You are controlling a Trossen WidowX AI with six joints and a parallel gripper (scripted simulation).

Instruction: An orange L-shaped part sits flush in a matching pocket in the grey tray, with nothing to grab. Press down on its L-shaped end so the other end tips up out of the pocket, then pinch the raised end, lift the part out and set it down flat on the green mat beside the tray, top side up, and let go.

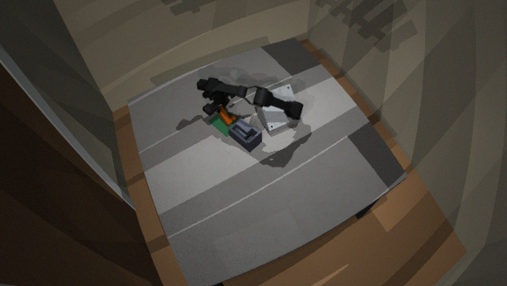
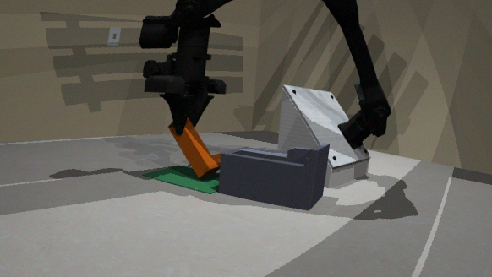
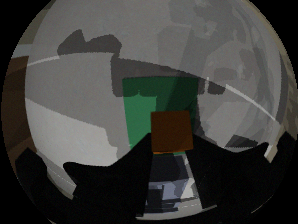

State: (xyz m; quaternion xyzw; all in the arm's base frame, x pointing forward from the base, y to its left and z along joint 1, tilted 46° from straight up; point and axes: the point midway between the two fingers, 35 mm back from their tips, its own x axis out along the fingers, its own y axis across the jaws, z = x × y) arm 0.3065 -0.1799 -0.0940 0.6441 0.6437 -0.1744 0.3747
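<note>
The orange L-shaped part [image 1: 226,117] [image 2: 195,152] [image 3: 171,131] is held steeply tilted over the green mat [image 1: 219,125] [image 2: 162,176] [image 3: 140,115]. Its upper end is between the fingers and its L-shaped end points down, low at the mat, close beside the grey tray [image 1: 251,143] [image 2: 270,181] [image 3: 170,189]. Whether the lower end touches the mat or the tray wall I cannot tell. My gripper [image 2: 183,127] [image 3: 168,136] points down and is shut on the part's raised end. The tray's pocket [image 1: 244,131] shows empty in the top view.
A pale sloped block [image 1: 275,117] [image 2: 314,114] with dark screws stands behind the tray, and the arm's base [image 1: 294,110] [image 2: 363,122] is on it. The arm reaches over the tray. Shadows cross the grey table [image 1: 261,209] [image 2: 127,228].
</note>
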